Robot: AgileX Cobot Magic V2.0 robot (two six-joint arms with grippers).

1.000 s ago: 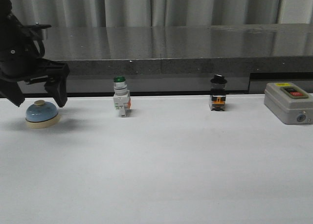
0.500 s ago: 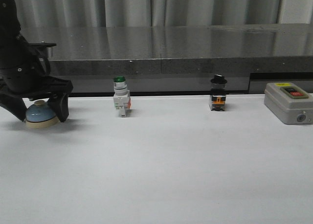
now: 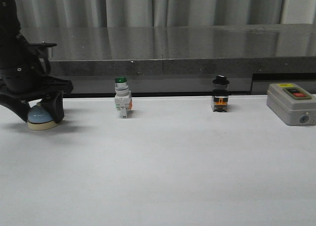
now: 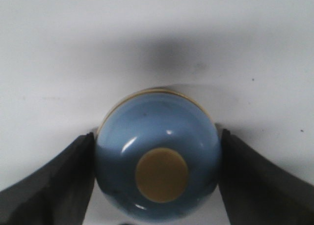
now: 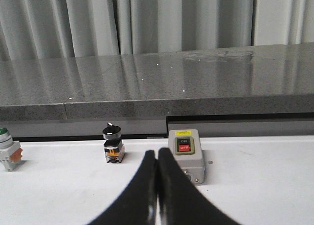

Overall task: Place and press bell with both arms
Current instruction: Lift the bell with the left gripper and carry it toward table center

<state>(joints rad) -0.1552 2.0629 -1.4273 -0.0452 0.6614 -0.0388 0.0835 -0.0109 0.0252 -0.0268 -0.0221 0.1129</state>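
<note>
The light-blue bell [image 3: 40, 118] with its cream base stands on the white table at the far left. In the left wrist view the bell [image 4: 157, 161] sits directly under the camera, cream button up. My left gripper [image 3: 39, 114] is down over it, and its black fingers [image 4: 64, 181] press against both sides of the dome. My right gripper [image 5: 157, 154] shows only in the right wrist view, shut and empty, above the table in front of the grey box.
A green-capped white switch [image 3: 122, 103] stands right of the bell, a black-knobbed switch [image 3: 220, 95] further right, and a grey box with red and black buttons [image 3: 291, 103] at the far right. A dark stone ledge [image 3: 173, 53] runs behind the table.
My left gripper came down around the bell, and its fingers closed in from either side until they touch the dome. The bell has stayed in place.
</note>
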